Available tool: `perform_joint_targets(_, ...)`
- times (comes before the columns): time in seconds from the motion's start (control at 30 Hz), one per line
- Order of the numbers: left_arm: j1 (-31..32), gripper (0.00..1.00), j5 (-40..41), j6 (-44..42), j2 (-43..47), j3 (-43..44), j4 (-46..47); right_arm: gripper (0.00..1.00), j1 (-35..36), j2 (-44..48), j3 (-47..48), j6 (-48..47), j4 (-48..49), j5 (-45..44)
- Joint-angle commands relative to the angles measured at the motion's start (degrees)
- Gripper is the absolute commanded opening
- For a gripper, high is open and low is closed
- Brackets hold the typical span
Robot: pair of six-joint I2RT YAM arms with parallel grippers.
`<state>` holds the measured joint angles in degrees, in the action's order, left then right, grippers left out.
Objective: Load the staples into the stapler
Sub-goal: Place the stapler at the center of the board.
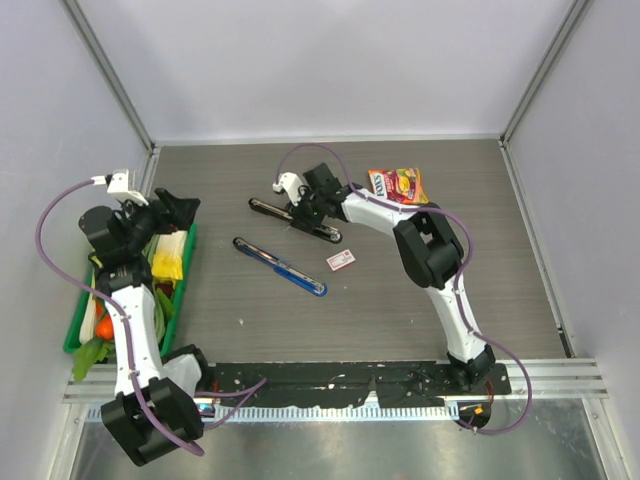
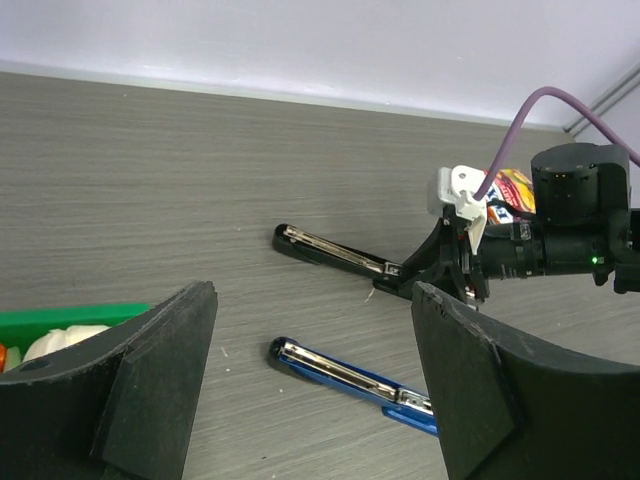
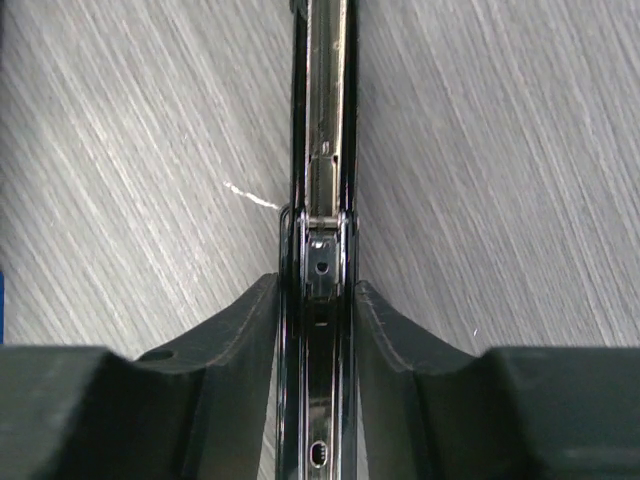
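Counter (image 1: 440, 330) seen from above: the stapler (image 1: 268, 208) lies opened out flat toward the far middle, a long black strip running slantwise. My right end effector (image 1: 302, 212) comes down on it partway along its length, the arm reaching in from the right. Nearer to me lies a blue stapler (image 1: 280, 265), also opened flat, and just right of that a small white-and-red box (image 1: 340, 260). The strips themselves are too small to make out. An orange snack bag (image 1: 398, 185) sits behind my right arm. My left end effector (image 1: 178, 210) hangs well apart from the stapler, at the far end of a green basket (image 1: 188, 262) of produce on the left edge.

Left wrist view: my left end effector (image 2: 312, 295) stands wide open with nothing between its fingers (image 2: 160, 370). Through the gap I look across bare counter (image 2: 150, 180) at the stapler (image 2: 330, 255), its bright metal rail facing up, with my right end effector (image 2: 455, 280) planted on its right-hand end. The blue stapler (image 2: 340, 370) lies closer, and a corner of the green basket (image 2: 70, 318) shows at the left.

Right wrist view: the stapler (image 3: 325, 150) runs straight away from me down the middle, its hinge sitting exactly between the tips of my right end effector (image 3: 317, 290). Both fingers (image 3: 240, 330) flank its black sides very closely. I cannot tell whether they are pressing on it or standing just clear.
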<state>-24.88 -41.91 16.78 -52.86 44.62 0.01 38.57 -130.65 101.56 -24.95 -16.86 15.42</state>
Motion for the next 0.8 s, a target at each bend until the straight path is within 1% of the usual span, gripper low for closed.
perform_joint_targets(0.0, -0.5, 0.84, -2.8, 1.2, 0.3, -0.2, 2.2, 0.44, 0.3, 8.4, -1.6, 0.8, 0.2, 1.6)
perform_joint_targets(0.07, -0.5, 0.87, -3.3, 1.4, 0.0, -0.3, 2.4, 0.48, 0.2, 11.4, -2.7, 1.1, 0.1, 2.4)
perform_joint_targets(0.1, -0.5, 0.93, -3.5, 1.4, -0.1, -0.2, 2.3, 0.49, 0.1, 15.2, -4.3, 1.4, 0.0, 2.7)
perform_joint_targets(0.13, -0.5, 0.94, -3.8, 1.4, -0.3, -0.3, 2.3, 0.53, -0.4, 17.3, -5.6, 1.5, 0.0, 2.8)
perform_joint_targets(0.17, -0.4, 1.0, -4.9, 1.3, -0.4, -0.3, 2.4, 0.55, -0.7, 19.7, -7.1, 1.4, 0.1, 3.3)
perform_joint_targets(0.2, -0.5, 1.0, -6.0, 1.3, -0.7, -0.2, 2.4, 0.56, -1.0, 21.9, -10.6, 0.0, -0.1, 3.5)
perform_joint_targets(0.23, -0.4, 1.0, -7.2, 1.4, -0.9, -0.1, 2.4, 0.57, -1.7, 26.5, -12.7, -1.6, -0.8, 4.2)
perform_joint_targets(0.27, -0.4, 1.0, -8.8, 1.5, -1.2, 0.1, 2.4, 0.57, -2.1, 28.8, -14.8, -3.9, -1.9, 5.6)
perform_joint_targets(0.3, -0.3, 1.0, -10.8, 1.5, -1.4, 0.3, 2.4, 0.57, -2.4, 30.9, -19.9, -10.3, -4.4, 7.2)
perform_joint_targets(0.33, 0.4, 1.0, -11.4, 1.3, -1.5, 0.4, 2.2, 0.57, -2.6, 35.1, -22.8, -13.7, -5.3, 7.0)
perform_joint_targets(0.37, 0.7, 1.0, -11.4, 0.8, -1.5, 0.6, 1.3, 0.57, -2.8, 36.9, -25.7, -17.6, -6.1, 6.8)
perform_joint_targets(0.4, 1.1, 1.0, -11.3, 0.2, -1.5, 0.6, 1.2, 0.57, -2.9, 38.8, -31.5, -20.8, -6.4, 6.1)
perform_joint_targets(0.43, 1.7, 1.0, -11.2, -0.2, -1.5, 0.6, 1.2, 0.57, -3.0, 40.2, -33.9, -27.5, -6.6, 5.9)
perform_joint_targets(0.5, 2.2, 1.0, -11.3, -1.7, -1.5, 1.7, -1.2, 0.59, -3.1, 43.0, -39.1, -31.9, -7.2, 5.3)
perform_joint_targets(0.57, 2.9, 1.0, -11.8, -4.1, -1.4, 3.8, -5.6, 0.59, -3.2, 42.7, -40.0, -35.6, -9.6, 5.6)
perform_joint_targets(0.6, 3.0, 1.0, -11.9, -5.2, -1.2, 4.6, -7.6, 0.59, -3.3, 41.9, -38.7, -36.7, -11.0, 5.8)
perform_joint_targets(0.63, 3.1, 1.0, -11.8, -8.5, -0.9, 5.4, -9.7, 0.59, -3.2, 40.7, -37.6, -37.8, -12.6, 6.2)
perform_joint_targets(0.67, 3.0, 1.0, -11.4, -10.1, -0.4, 6.9, -14.6, 0.59, -3.1, 38.2, -36.2, -38.6, -14.1, 6.5)
perform_joint_targets(0.7, 3.1, 1.0, -10.7, -11.7, -0.1, 7.4, -16.9, 0.59, -3.3, 36.6, -33.0, -38.6, -16.9, 6.9)
perform_joint_targets(0.77, 3.1, 1.0, -9.1, -16.0, 1.1, 8.1, -22.7, 0.58, -3.3, 33.8, -29.9, -40.0, -20.6, 7.9)
